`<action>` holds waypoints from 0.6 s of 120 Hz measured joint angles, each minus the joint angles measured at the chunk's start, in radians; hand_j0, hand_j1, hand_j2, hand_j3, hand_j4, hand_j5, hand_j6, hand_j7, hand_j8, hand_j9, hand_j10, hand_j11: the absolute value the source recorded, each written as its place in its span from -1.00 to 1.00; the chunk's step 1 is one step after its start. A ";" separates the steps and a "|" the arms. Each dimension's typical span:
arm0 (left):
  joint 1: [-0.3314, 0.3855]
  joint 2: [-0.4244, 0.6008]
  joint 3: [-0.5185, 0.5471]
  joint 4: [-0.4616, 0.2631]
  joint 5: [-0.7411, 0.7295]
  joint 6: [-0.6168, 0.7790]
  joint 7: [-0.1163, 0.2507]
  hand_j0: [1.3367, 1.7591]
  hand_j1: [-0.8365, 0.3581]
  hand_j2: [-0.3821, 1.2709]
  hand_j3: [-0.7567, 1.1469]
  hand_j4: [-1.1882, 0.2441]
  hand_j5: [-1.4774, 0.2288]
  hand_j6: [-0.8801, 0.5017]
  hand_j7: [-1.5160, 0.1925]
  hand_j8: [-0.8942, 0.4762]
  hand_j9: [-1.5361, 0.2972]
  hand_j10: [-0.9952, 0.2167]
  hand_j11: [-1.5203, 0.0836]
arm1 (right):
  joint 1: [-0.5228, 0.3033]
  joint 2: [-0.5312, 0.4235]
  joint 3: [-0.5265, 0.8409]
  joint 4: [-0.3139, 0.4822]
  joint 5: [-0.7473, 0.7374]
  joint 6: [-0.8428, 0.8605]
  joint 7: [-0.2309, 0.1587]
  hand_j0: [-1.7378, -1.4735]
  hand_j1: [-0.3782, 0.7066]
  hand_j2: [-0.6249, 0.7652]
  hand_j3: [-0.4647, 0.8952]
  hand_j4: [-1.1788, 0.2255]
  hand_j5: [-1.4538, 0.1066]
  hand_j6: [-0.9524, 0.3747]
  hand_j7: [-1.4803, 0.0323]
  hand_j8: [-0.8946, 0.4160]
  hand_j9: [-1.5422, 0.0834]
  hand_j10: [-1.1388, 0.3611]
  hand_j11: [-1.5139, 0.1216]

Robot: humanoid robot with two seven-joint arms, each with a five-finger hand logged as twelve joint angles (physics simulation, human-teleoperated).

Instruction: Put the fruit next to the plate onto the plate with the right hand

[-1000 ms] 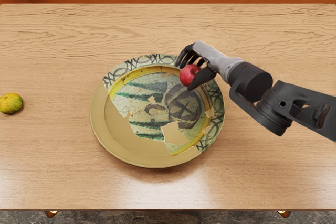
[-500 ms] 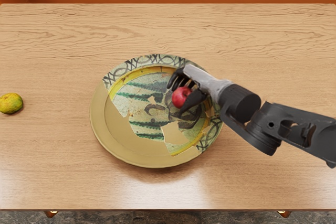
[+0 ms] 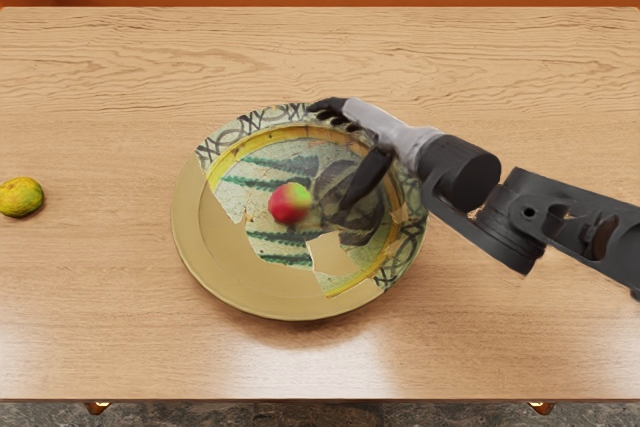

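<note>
One plate point(image 3: 188, 219), two fruits and one working hand: I am holding my right hand point(image 3: 375, 135) over the far right part of the plate, with my arm reaching in across the plate's right rim. My fingers point(image 3: 328, 106) are spreading out along the plate's far rim and my thumb point(image 3: 362, 179) is pointing down into the plate's painted well; the hand is gripping nothing. The red and green fruit point(image 3: 290, 203) is sitting inside the plate, close to its centre, apart from my thumb and on the side of it toward the plate's left. Whether the thumb tip is touching the plate's surface cannot be told. The second fruit, a yellow-green one point(image 3: 20, 197), is lying on the wooden table point(image 3: 120, 77) well apart from the plate, far off its left side. The plate itself is resting flat near the middle of the table.
</note>
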 joint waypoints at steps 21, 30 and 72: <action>0.008 0.000 0.001 0.001 0.001 0.000 0.000 0.52 0.55 -0.48 -0.20 0.35 0.40 -0.04 0.44 -0.01 0.37 0.28 0.54 | -0.001 -0.082 0.180 -0.034 0.240 0.260 0.000 -0.40 -0.73 -0.10 -0.32 0.53 0.69 0.28 0.78 0.22 0.73 0.38 0.69; 0.010 0.000 0.001 0.003 0.001 0.001 0.000 0.52 0.55 -0.48 -0.20 0.35 0.40 -0.04 0.44 -0.01 0.37 0.28 0.54 | -0.002 -0.123 0.251 -0.082 0.366 0.405 0.000 -0.40 -0.77 -0.11 -0.32 0.56 0.72 0.31 0.81 0.24 0.76 0.41 0.72; 0.029 0.000 0.002 0.005 0.001 0.001 0.000 0.52 0.55 -0.48 -0.21 0.35 0.40 -0.04 0.44 -0.01 0.37 0.28 0.54 | -0.009 -0.311 0.368 -0.316 0.808 0.808 0.000 -0.40 -0.84 -0.11 -0.32 0.61 0.78 0.36 0.88 0.29 0.82 0.45 0.78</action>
